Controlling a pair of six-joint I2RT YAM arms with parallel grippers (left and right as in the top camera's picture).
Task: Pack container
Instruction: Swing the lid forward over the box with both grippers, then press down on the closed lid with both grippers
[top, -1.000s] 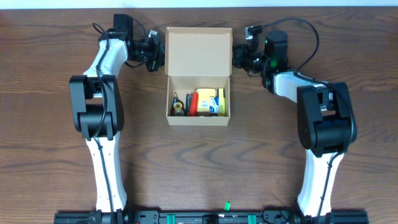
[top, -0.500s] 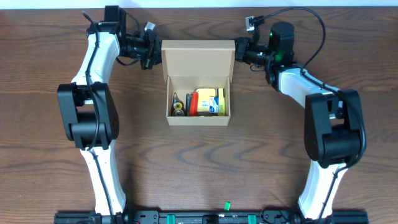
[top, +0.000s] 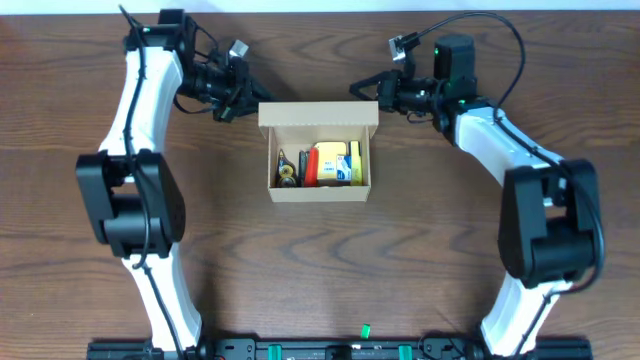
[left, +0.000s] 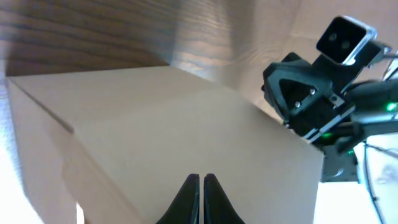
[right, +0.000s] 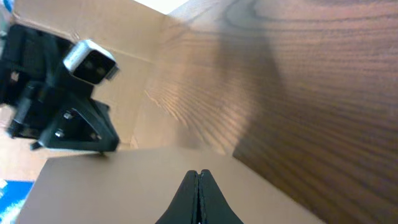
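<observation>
The container (top: 319, 192) is a tan cardboard box at the table's middle. Several small stationery items lie inside, among them red (top: 326, 165), yellow and blue ones. Its hinged lid (top: 318, 114) stands raised along the back edge and shows as a narrow band from above. My left gripper (top: 243, 100) is shut, at the lid's back left corner. My right gripper (top: 362, 89) is shut, at the lid's back right corner. In the left wrist view the shut fingertips (left: 201, 178) rest against the tan lid (left: 186, 118). In the right wrist view the shut fingertips (right: 198, 173) rest against the lid (right: 124, 186).
The dark wooden table (top: 320, 270) spreads all around the box. Both arm bases stand at the front edge, left (top: 165, 320) and right (top: 510, 320). A light strip runs along the table's back edge.
The lid has swung up from lying flat behind the box to standing raised. Both grippers have moved up and forward with it, staying at its back corners.
</observation>
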